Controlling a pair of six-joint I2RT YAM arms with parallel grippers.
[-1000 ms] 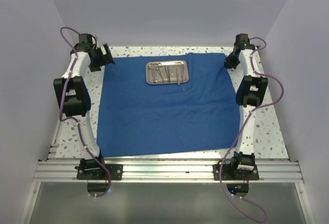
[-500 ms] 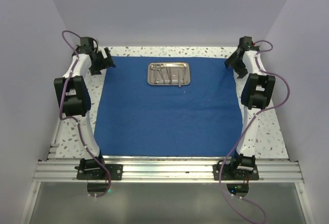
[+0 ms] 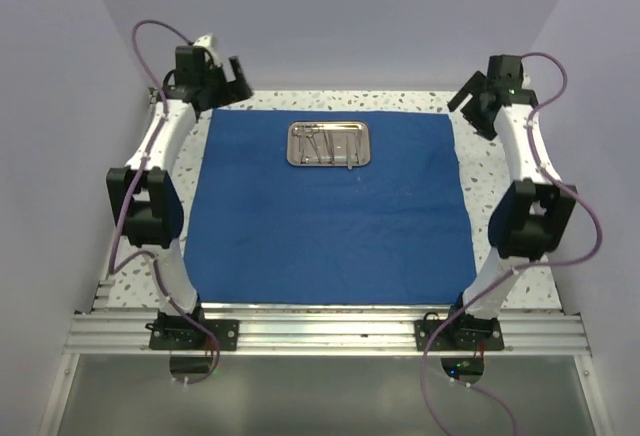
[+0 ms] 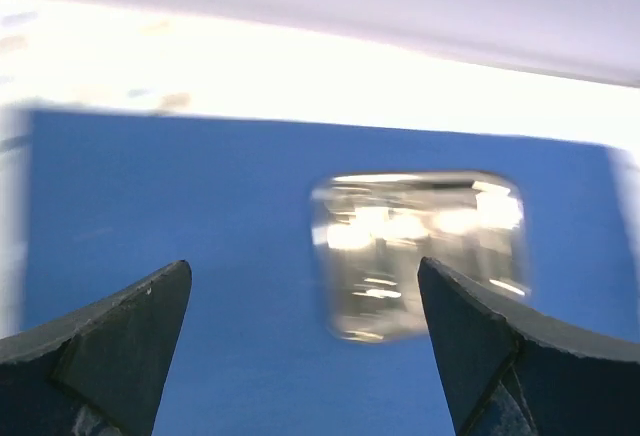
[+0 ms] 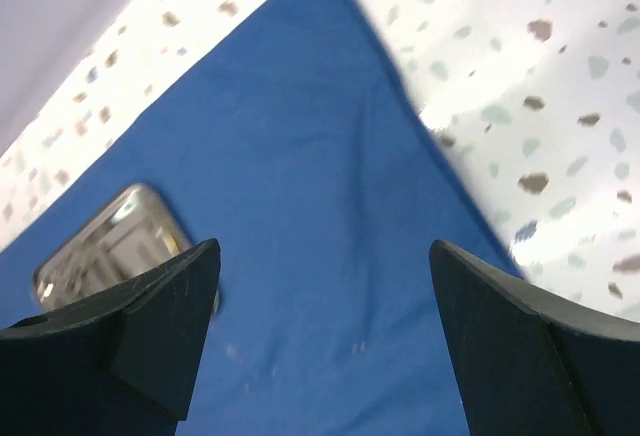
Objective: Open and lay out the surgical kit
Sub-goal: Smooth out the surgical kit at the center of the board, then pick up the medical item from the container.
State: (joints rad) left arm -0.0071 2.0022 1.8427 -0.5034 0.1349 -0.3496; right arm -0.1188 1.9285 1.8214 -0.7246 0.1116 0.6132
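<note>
right claw [image 3: 476, 106] has just let go of the far right corner and hangs apart above it. left claw [image 3: 228, 74] gapes too, lifted off the far left corner. the blue cloth [image 3: 330, 216] now lies flat and square on the tabletop [image 3: 482, 161], so the unwrapping looks done. the steel tray [image 3: 329, 144] sits far-centre on it, long axis left to right, instruments not yet laid out.

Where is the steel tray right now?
In the top view the steel tray lies on the blue cloth, near its far edge, about midway between left and right.
</note>
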